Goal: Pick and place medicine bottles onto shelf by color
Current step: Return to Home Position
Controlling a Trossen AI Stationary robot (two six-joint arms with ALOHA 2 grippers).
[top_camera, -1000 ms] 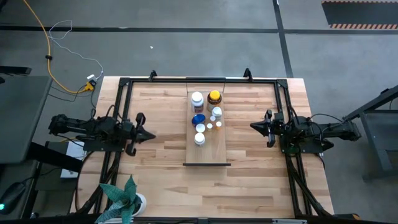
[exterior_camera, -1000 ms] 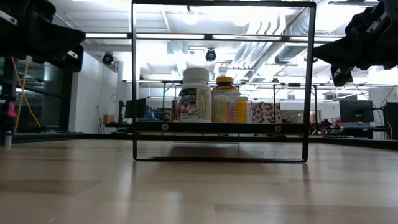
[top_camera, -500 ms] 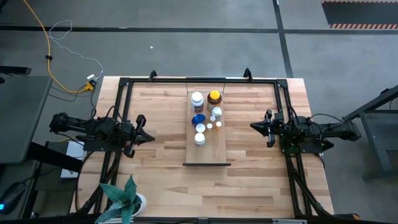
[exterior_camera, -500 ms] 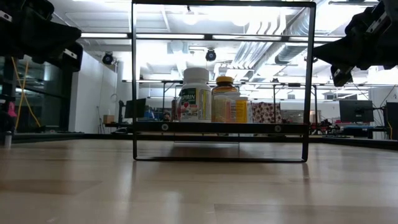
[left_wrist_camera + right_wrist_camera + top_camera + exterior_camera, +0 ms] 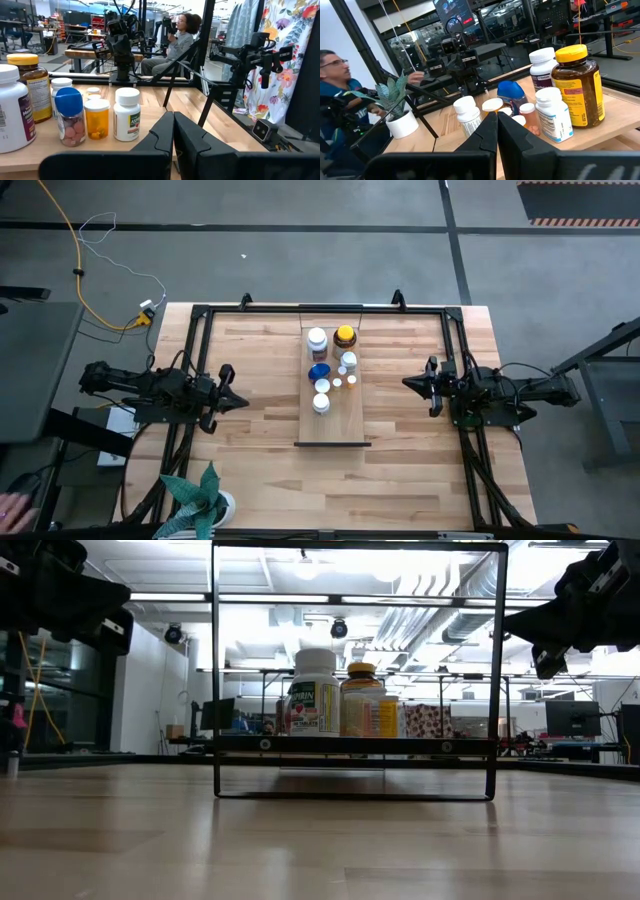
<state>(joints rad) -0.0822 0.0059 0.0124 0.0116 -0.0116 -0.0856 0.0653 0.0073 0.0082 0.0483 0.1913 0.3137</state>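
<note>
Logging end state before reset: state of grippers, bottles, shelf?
Left gripper: shut, empty, left of the shelf.
Right gripper: shut, empty, right of it.
Amber bottle: upright, capped, on shelf.
Blue-capped bottle: upright, capped, on shelf.
Big white bottle: upright, capped, on shelf.
Shelf: loaded at one end, the dark-strip end bare.

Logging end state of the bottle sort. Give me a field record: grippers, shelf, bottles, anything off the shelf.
left gripper: shut, empty, at the table's left side, apart from the shelf
right gripper: shut, empty, at the table's right side
shelf: table centre; the end with the dark strip is bare
on shelf: large white bottle, amber bottle, blue-capped bottle, small white bottles, tiny orange bottles, clustered at the other end
off shelf: no bottle visible on the table
other: potted plant at the table's edge
</note>
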